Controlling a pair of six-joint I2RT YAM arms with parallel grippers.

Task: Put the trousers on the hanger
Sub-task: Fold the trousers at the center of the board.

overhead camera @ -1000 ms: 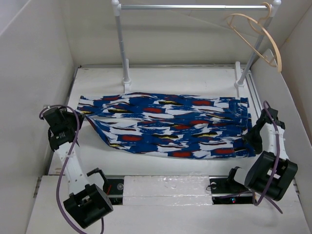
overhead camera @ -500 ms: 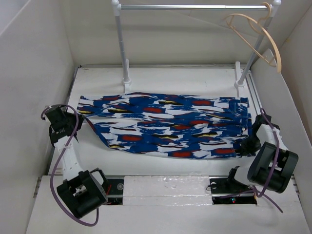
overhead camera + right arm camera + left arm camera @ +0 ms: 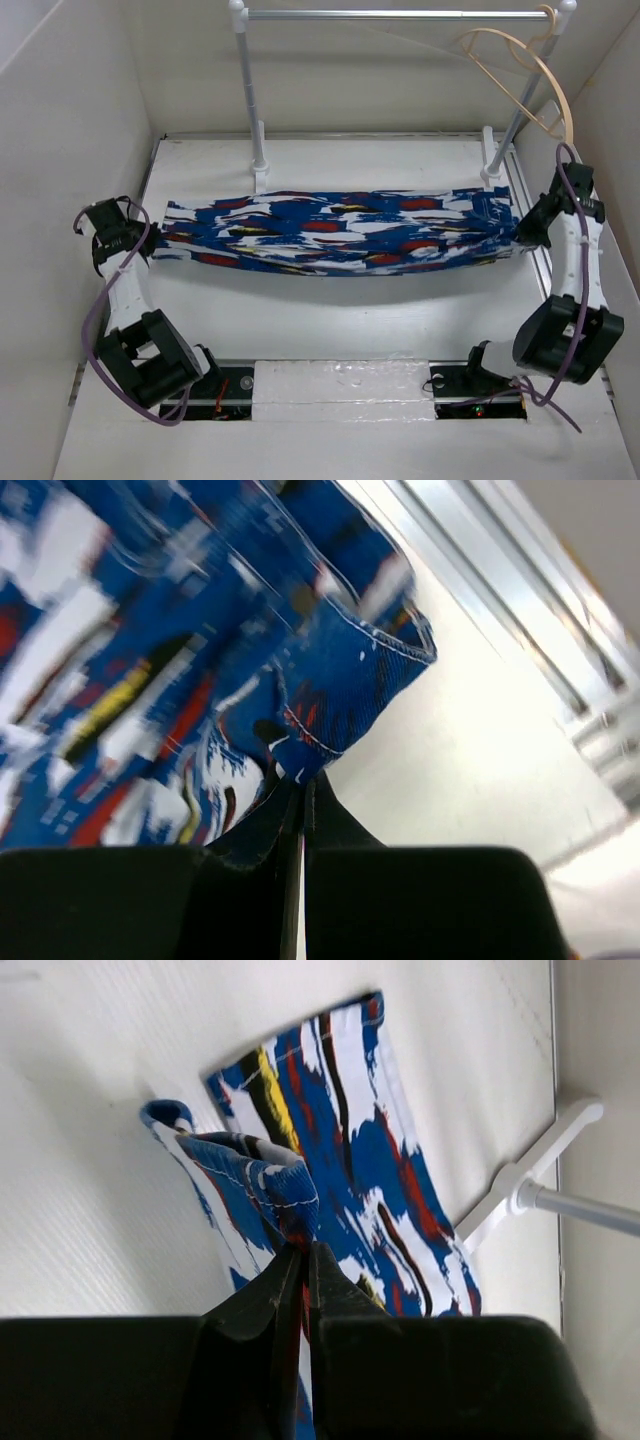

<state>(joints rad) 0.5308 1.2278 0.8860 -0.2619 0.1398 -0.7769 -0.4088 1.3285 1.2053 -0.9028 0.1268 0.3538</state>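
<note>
The near side of the blue streaked trousers [image 3: 335, 232] hangs stretched between my two grippers above the white table, sagging a little in the middle. My left gripper [image 3: 152, 235] is shut on the leg-end cloth [image 3: 290, 1210] at the left. At the right, my right gripper [image 3: 518, 228] is shut on the waistband edge [image 3: 330, 710]. The pale wooden hanger [image 3: 535, 75] hangs from the right end of the grey rail [image 3: 400, 15], behind and above the right gripper.
White posts [image 3: 250, 100] hold the rail at the back; their feet [image 3: 492, 165] stand on the table just behind the trousers. White walls close in on both sides. A metal track [image 3: 500, 590] runs along the right edge.
The right gripper shut on the waistband. The right arm lifted, the left sank a little, and both drew apart, raising the near side of the trousers into a taut band.
</note>
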